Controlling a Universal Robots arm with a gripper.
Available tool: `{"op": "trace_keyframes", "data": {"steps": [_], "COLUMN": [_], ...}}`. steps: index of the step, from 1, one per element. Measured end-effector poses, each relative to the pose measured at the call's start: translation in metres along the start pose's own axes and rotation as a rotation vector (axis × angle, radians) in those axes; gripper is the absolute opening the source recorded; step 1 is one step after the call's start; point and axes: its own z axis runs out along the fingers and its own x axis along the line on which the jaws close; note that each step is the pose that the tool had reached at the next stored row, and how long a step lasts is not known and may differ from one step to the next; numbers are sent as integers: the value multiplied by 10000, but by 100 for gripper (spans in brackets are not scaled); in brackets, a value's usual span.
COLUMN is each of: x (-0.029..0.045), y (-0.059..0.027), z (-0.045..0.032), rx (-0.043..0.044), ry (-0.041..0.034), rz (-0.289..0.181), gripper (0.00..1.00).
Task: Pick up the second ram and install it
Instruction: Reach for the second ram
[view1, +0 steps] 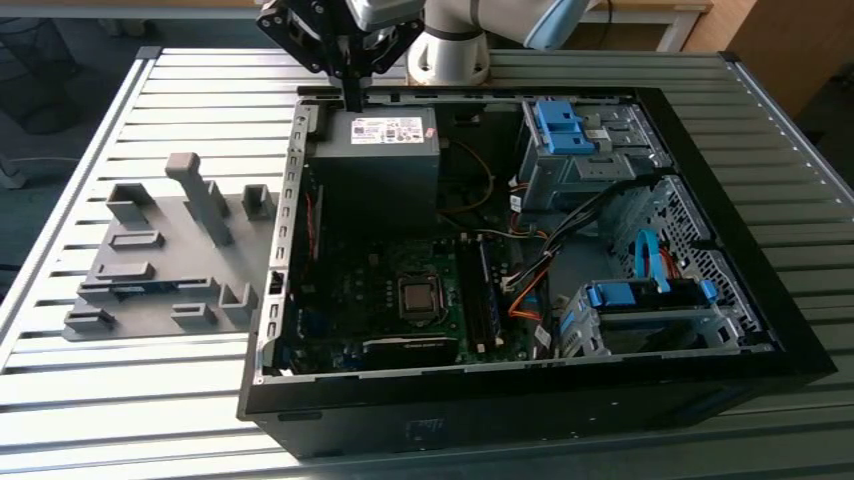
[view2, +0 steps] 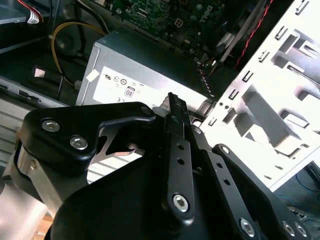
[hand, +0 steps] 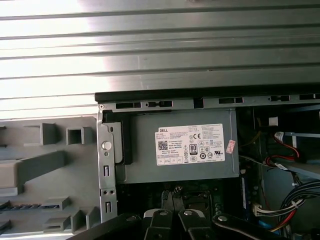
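Nearby, the black front wall of the open computer case (view1: 534, 390), which lies on its side on the slatted metal counter (view1: 134, 400). Just inside, lower right of the exterior view: a blue-trimmed drive cage (view1: 641, 310). Centre of the frame: the green motherboard (view1: 360, 290).

Outside the case, at the exterior view's left, mid-height: a grey fixture (view1: 147, 322) with upright posts and slots. The second ram (view1: 134, 287) lies in one of those slots as a thin blue-green strip. Nothing touches it, and it is well apart from the gripper.

Farther back, upper centre: the grey power supply (view1: 380, 165) at the case's far end. The gripper (view1: 354, 103) hangs just above its labelled face, pointing down. In the second wrist view the gripper (view2: 171, 100) looks pressed together with nothing between the fingers. The first wrist view shows the gripper (hand: 171, 192) the same way, over the label.

Behind that, top of the frame: the arm's pale base (view1: 447, 55).

Judgement: pick-up step, earliest part. No grasp made, install not begun.

A grasp here would call for crossing the case wall to the fixture and spreading the fingers. They would need to line up with the stick's thin long sides and come down cleanly between the posts.
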Motion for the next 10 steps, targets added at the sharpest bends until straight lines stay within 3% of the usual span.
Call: {"op": "trace_keyframes", "data": {"steps": [10], "x": [33], "y": [-2], "z": [0], "rx": [0], "ry": [0], "rz": [0], "gripper": [11]}}
